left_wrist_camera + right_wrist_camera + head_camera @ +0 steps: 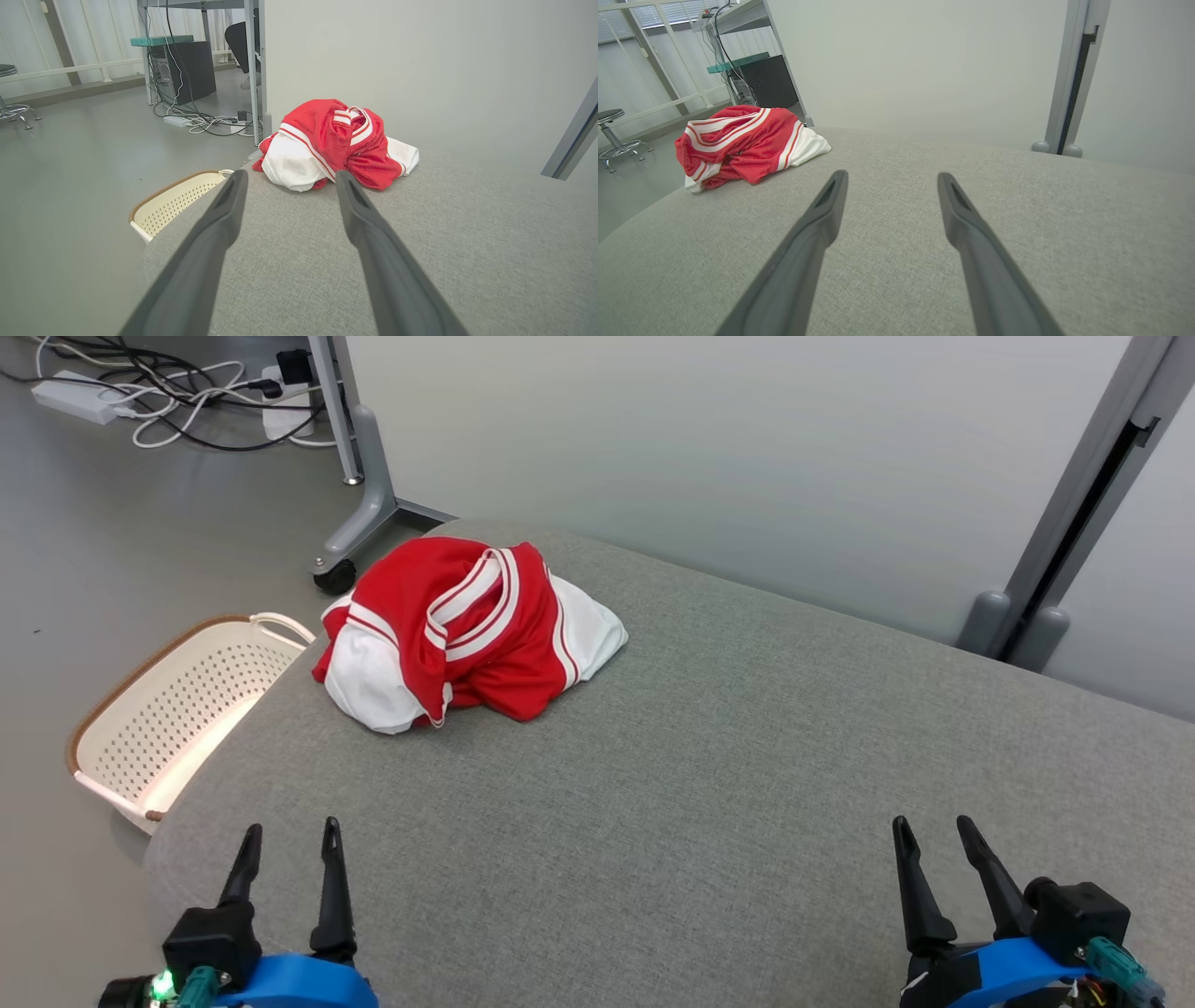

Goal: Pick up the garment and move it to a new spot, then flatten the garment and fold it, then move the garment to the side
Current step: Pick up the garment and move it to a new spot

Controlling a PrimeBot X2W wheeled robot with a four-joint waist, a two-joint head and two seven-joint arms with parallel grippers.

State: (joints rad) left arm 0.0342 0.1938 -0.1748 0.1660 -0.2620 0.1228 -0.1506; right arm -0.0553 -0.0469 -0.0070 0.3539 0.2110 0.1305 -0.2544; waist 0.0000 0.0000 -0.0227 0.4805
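A red and white garment (467, 630) lies crumpled in a heap near the far left corner of the grey padded table (709, 784). The left wrist view has the garment (334, 144) straight ahead, just past the fingertips; the right wrist view has the garment (745, 142) off to the left. My left gripper (291, 829) hovers open at the near left edge of the table, well short of the garment, with nothing between its fingers. At the near right my right gripper (929, 825) is also open and empty.
A white perforated basket (177, 709) with a brown rim stands on the floor beside the table's left edge. A wheeled grey stand leg (359, 513) and a power strip with cables (168, 397) lie beyond it. A pale partition (747, 457) runs behind the table.
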